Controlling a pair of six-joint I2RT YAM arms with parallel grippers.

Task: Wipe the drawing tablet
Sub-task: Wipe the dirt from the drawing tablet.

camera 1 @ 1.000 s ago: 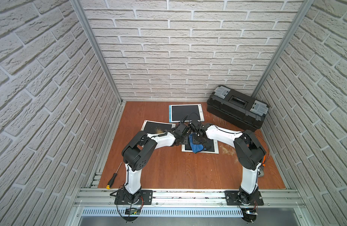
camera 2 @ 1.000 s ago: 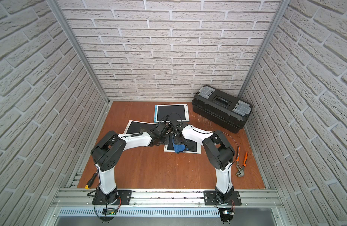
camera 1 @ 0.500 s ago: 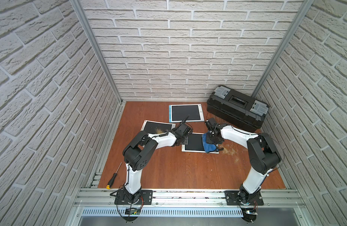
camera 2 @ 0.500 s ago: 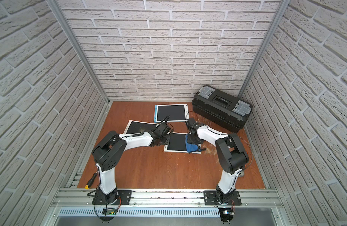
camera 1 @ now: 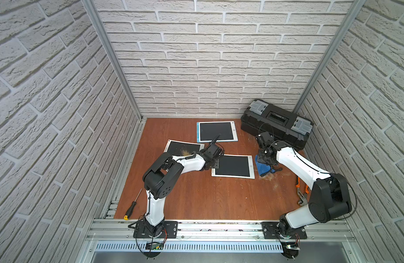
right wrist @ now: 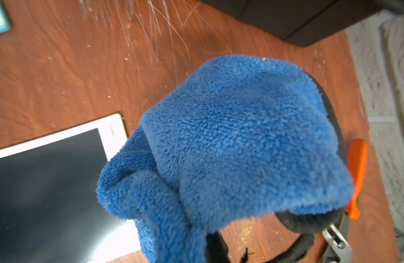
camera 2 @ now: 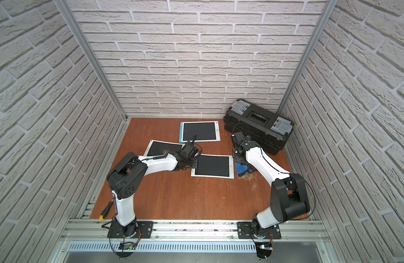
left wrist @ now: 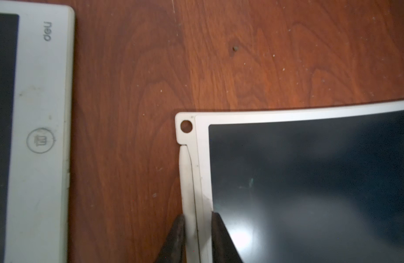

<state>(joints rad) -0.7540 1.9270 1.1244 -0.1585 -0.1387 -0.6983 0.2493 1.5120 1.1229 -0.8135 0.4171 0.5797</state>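
The drawing tablet (camera 1: 234, 165), white-framed with a dark screen, lies flat mid-table in both top views (camera 2: 212, 165). My left gripper (camera 1: 213, 164) is shut on its left edge. The left wrist view shows the two dark fingers clamping the white frame (left wrist: 203, 182) at the gripper (left wrist: 197, 218). My right gripper (camera 1: 266, 162) is shut on a blue fleece cloth (camera 1: 263, 168), which hangs above the wood just off the tablet's right edge. In the right wrist view the cloth (right wrist: 242, 141) hides most of the jaws, and the tablet's corner (right wrist: 48, 177) lies beside it.
A black toolbox (camera 1: 276, 124) stands at the back right. A blue-edged tablet (camera 1: 216, 131) and a dusty tablet (camera 1: 182, 146) lie behind the left arm. Orange pliers (camera 1: 301, 189) lie at the right and a screwdriver (camera 1: 132, 205) at the front left. Crumbs (camera 1: 268, 175) lie by the cloth.
My right gripper has swept the blue cloth rightward across the tablet screen and off its right edge. The left gripper has kept its hold on the left edge.
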